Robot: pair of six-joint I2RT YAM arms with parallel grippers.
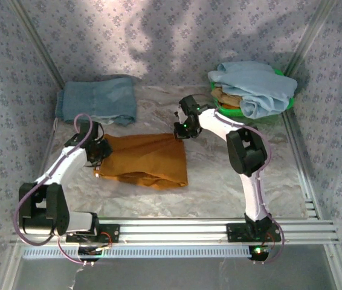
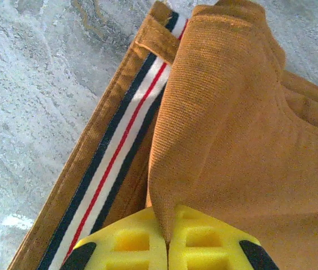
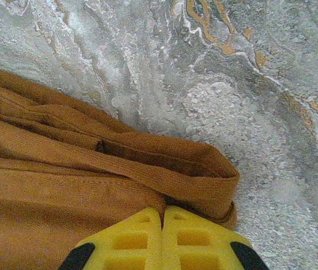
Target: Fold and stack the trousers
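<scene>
On the table, left fingers and right fingers pinch the trousers.

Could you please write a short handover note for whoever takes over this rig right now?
Left end effector: shut on a fold of the trousers, beside the striped waistband.
Right end effector: shut on their opposite edge.
Trousers: centre of the table, folded into a rough rectangle.
Done: both edges gripped.
To do: probably another fold, then stack, perhaps on the denim pair.

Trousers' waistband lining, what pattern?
The lining is white with navy and red stripes; left wrist view shows it best.
</scene>
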